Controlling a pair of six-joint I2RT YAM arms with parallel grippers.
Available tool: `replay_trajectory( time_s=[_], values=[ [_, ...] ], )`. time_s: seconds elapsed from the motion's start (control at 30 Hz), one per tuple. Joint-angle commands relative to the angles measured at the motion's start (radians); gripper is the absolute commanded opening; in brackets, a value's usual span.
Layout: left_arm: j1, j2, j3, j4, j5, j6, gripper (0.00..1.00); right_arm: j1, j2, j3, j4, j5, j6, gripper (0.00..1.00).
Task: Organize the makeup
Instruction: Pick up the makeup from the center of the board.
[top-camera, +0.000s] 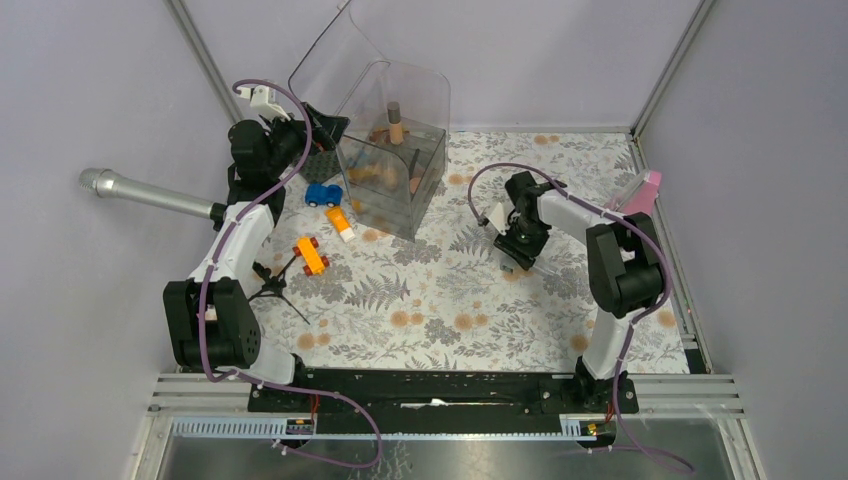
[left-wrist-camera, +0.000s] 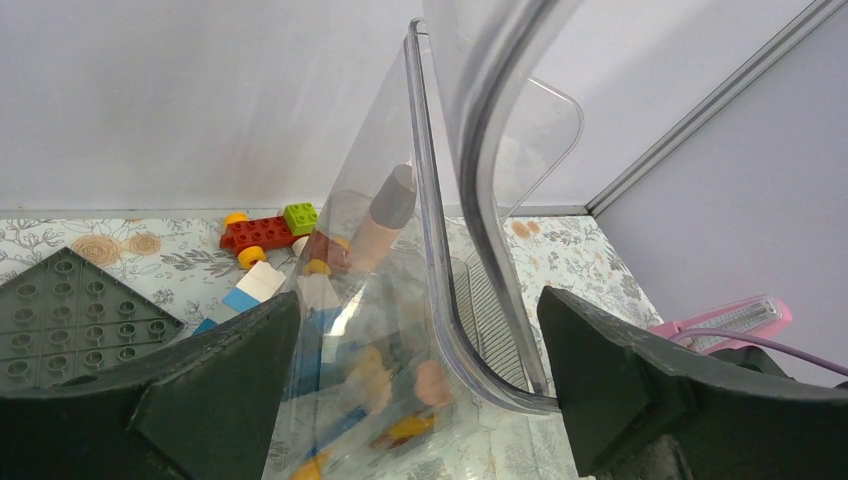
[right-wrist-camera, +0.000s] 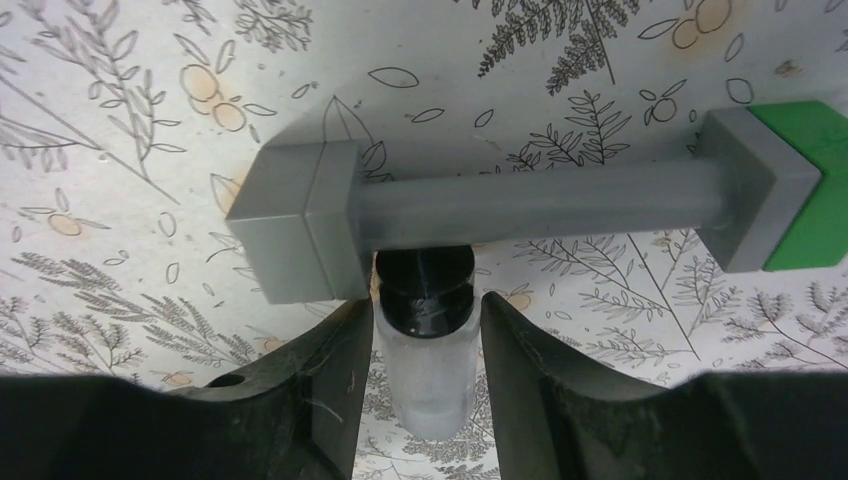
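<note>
The left arm (top-camera: 232, 250) reaches up the left side of the overhead frame, forearm extended and wrist bent toward the centre. This brings the left gripper (top-camera: 318, 135) to the left edge of the clear organizer (top-camera: 415, 95) at upper centre. In the left wrist view its dark fingers (left-wrist-camera: 225, 385) are spread wide and hold nothing. The organizer's curved clear wall rises in the gap between them, touching neither finger as far as can be seen. A tan bottle with a grey-brown cap (top-camera: 396, 122) stands upright inside the organizer. The right arm (top-camera: 620, 270) is folded at the right of the overhead frame, elbow raised and forearm running back toward the centre. The right gripper (top-camera: 518, 250) points down at the floral tablecloth (top-camera: 440, 300). In the right wrist view its fingers (right-wrist-camera: 330, 390) are drawn in close on a small clear vial (right-wrist-camera: 425, 370) with a black cap, just short of it on both sides. The capped end butts against the grey tube (right-wrist-camera: 530, 200), which lies flat across the upper part of that frame with its green cap (right-wrist-camera: 810, 190) at the right edge. A pink-edged clear palette (top-camera: 643, 190) sits at the table's right edge, well apart from both grippers.
</note>
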Motion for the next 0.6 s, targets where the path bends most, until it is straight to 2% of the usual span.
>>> replay_trajectory(
  time_s=[0.0, 0.23, 0.5, 0.57],
  values=[
    [-0.006, 0.022, 0.009, -0.032, 0.002, 0.029, 0.96, -0.022, 0.039, 0.023, -0.007, -0.037, -0.022, 0.50],
    [-0.005, 0.023, 0.008, -0.032, 0.002, 0.029, 0.96, -0.022, 0.073, 0.025, -0.006, -0.038, -0.018, 0.46],
    [-0.005, 0.022, 0.008, -0.032, 0.001, 0.029, 0.96, -0.023, -0.046, 0.116, -0.009, 0.039, 0.050, 0.04],
    [-0.006, 0.021, 0.009, -0.032, 0.000, 0.029, 0.96, -0.022, -0.111, 0.154, 0.002, 0.044, 0.080, 0.00]
  ],
)
